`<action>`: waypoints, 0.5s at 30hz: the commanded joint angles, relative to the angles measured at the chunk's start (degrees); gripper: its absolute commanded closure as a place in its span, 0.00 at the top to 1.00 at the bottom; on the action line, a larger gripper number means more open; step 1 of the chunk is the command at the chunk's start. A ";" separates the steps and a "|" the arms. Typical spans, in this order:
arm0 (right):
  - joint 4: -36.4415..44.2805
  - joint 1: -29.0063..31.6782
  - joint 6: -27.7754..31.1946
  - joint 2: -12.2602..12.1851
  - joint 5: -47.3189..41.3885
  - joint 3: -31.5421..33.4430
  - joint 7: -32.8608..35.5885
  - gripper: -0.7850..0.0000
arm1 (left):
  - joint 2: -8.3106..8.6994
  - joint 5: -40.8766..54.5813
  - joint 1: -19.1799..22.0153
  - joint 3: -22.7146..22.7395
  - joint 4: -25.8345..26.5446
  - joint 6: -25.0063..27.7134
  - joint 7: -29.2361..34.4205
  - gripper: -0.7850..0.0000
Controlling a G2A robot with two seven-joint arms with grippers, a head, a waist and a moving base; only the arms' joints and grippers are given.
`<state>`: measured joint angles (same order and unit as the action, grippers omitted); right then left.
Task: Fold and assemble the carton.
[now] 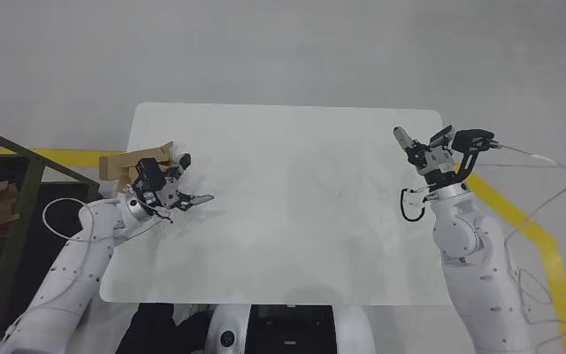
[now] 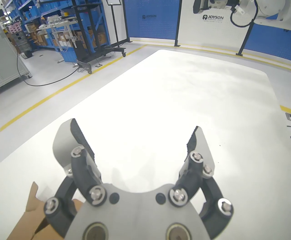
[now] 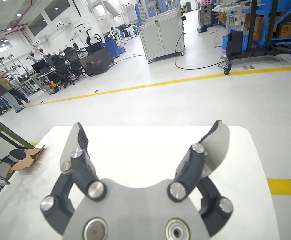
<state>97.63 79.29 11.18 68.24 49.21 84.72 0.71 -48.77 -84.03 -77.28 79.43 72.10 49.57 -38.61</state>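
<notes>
Hovering splayed: left gripper, right gripper

Pale grey floor, yellow floor line, blue shelving, black office chairs, ceiling lights

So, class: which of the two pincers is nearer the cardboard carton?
The left pincer, right beside the carton at the table's edge; the right pincer is across the table.

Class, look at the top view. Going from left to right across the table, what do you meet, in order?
carton → left pincer, open → right pincer, open
</notes>
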 commanded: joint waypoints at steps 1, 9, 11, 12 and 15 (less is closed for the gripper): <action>0.00 0.00 0.00 0.00 0.00 0.00 0.00 1.00 | 0.45 2.68 -0.40 2.16 -0.52 3.75 0.35 1.00; 0.00 0.00 0.00 0.00 0.00 0.00 0.00 1.00 | 2.76 19.73 -1.24 3.28 -3.54 8.43 6.22 1.00; 0.00 0.00 0.00 0.00 0.00 0.00 0.00 1.00 | 3.86 26.61 -1.23 2.66 -4.07 8.43 9.37 1.00; 0.00 0.00 0.00 0.00 0.00 0.00 0.00 1.00 | 4.46 30.06 -1.12 2.31 -4.49 8.43 11.71 1.00; 0.00 0.00 0.00 0.00 0.00 0.00 0.00 1.00 | 6.24 41.83 -0.46 0.92 -4.75 8.43 19.60 1.00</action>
<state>97.63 79.29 11.18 68.24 49.21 84.72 0.71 -43.25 -48.25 -78.01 80.79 67.47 58.00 -22.72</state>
